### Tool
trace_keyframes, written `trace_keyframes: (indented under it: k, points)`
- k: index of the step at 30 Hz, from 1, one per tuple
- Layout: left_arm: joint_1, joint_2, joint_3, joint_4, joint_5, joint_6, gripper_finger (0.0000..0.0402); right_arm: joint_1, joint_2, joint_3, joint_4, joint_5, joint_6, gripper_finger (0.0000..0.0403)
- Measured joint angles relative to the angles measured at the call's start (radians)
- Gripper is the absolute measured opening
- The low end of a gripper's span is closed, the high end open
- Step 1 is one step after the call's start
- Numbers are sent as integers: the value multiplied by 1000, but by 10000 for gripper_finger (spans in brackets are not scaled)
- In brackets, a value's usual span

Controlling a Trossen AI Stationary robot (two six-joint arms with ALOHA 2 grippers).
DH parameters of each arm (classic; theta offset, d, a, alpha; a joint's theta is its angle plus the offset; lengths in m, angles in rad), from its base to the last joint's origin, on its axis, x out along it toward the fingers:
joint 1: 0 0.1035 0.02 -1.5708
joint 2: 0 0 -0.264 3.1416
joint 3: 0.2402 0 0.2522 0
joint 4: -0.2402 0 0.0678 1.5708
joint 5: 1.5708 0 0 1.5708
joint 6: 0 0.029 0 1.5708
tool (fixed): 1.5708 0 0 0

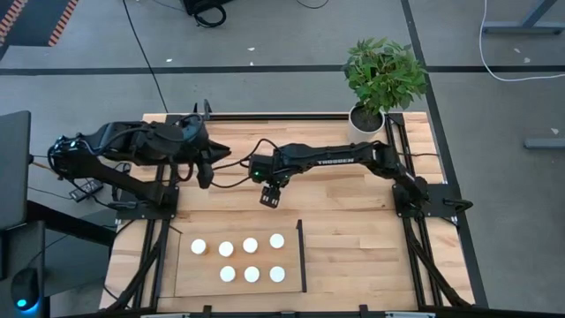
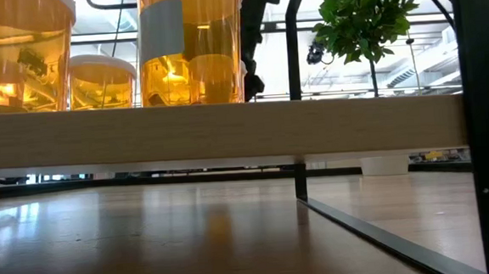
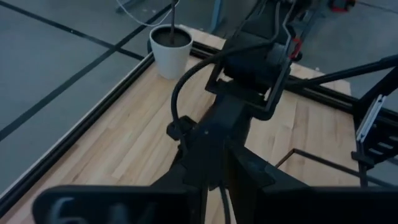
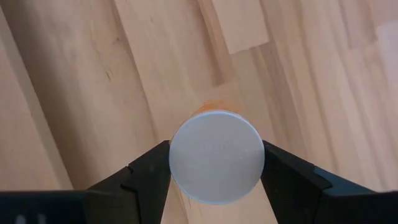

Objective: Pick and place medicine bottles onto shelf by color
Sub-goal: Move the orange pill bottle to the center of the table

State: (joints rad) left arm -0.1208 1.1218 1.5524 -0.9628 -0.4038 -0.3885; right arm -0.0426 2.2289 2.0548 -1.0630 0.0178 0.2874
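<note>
Fingers point(image 4: 144, 171) of the right gripper point(image 4: 216, 177) clamp a medicine bottle point(image 4: 216, 155) by its white cap, one dark pad on either side, above bare planks in the right wrist view.

From overhead, the right gripper point(image 1: 271, 196) hangs over the middle of the table point(image 1: 353, 190), just beyond the far edge of the shelf point(image 1: 190, 281). Seven white-capped bottles point(image 1: 251, 245) stand on that board in two rows, near the table's front edge, left of its black upright strip point(image 1: 301, 256). The left gripper point(image 1: 204, 172) waits near the far left corner; its fingers are nearly shut. A potted plant point(image 1: 381, 75) sits at the far right corner.

At table height, orange bottles point(image 2: 190, 47) tower on the shelf edge point(image 2: 219, 132).

Left wrist camera: the right arm point(image 3: 249, 68) and the white pot point(image 3: 171, 50).
</note>
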Motion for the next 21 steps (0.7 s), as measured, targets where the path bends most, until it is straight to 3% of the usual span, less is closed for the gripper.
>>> trace_keyframes:
  k: [21]
  points:
    - [-1, -44, 0, -100, 0, 12, 47, -1, 50, -2, 58, 10, 15, 234]
